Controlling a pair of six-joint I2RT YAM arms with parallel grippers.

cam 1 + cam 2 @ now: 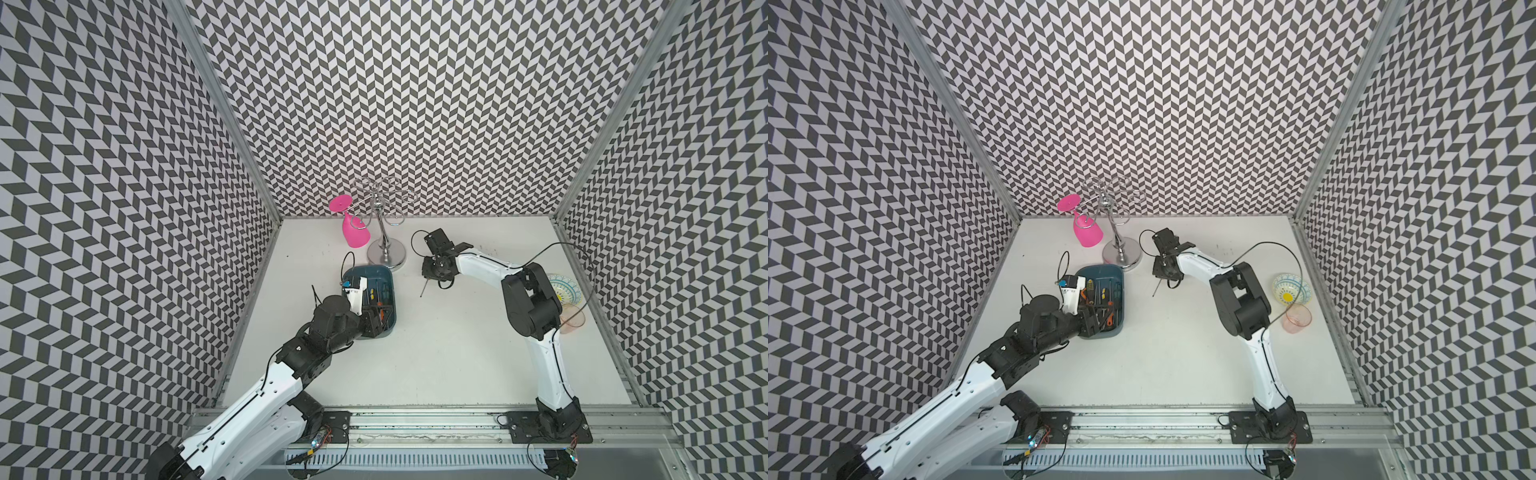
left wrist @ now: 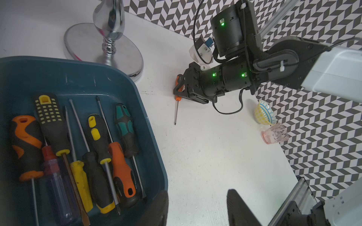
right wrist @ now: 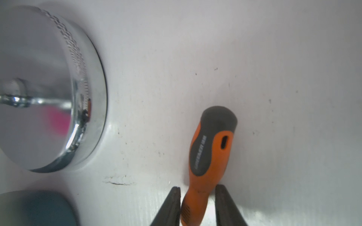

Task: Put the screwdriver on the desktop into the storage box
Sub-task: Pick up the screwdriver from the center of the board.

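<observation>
Black fingers of right gripper [image 3: 197, 186] straddle the narrow neck of the screwdriver [image 3: 211, 148], close on both sides; whether they actually pinch it, cannot tell. Screwdriver lies flat on scuffed white desk [image 3: 274, 58]: bulbous rubbery orange-and-grey handle with oval hole, thin steel shaft pointing toward front rail. White lettering on grey panel, too blurred to read. Round chrome stand base [image 3: 49, 88] sits near the handle, apart from it, just beside far corner of storage box [image 2: 78, 78]. Box is teal plastic with rounded corners and holds a row of other drivers [image 2: 121, 172]. Left gripper [image 2: 197, 192] hovers over box's near corner, half open, empty. Patterned bowl [image 2: 264, 113] and pink glass [image 2: 275, 134] stand close together by the right wall.
</observation>
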